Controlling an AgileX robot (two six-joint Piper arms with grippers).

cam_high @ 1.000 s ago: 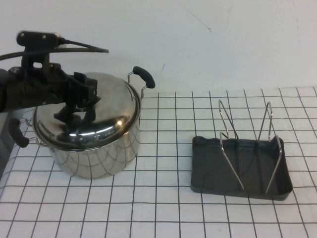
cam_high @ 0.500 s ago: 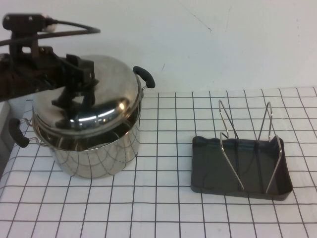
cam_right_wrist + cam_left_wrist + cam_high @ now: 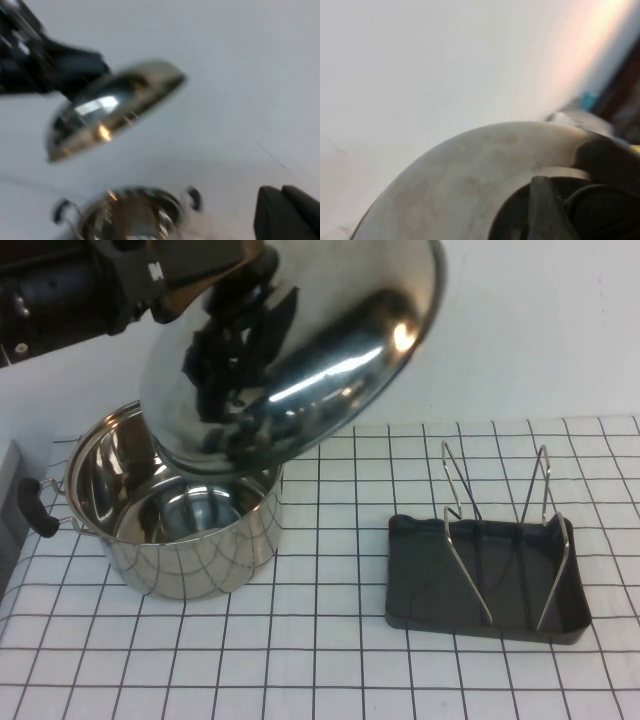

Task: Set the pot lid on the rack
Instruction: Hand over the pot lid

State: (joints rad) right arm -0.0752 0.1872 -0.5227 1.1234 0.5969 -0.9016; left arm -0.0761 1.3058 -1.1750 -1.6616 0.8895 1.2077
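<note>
The pot lid hangs high in the air, tilted, above and a little right of the open pot. My left gripper is at the top left of the high view, shut on the lid's black knob. In the left wrist view the lid's steel dome and the knob fill the lower part, with the left gripper around the knob. The rack, with its two wire loops, stands empty at the right. The right wrist view shows the lid, the pot and my right gripper, fingers together.
The steel pot has black handles, one at its left. A grid-patterned mat covers the table. A white wall is behind. Open mat lies between pot and rack.
The lid has come off the pot and risen sharply, tilting up and moving right with my left gripper. The pot now stands open.
</note>
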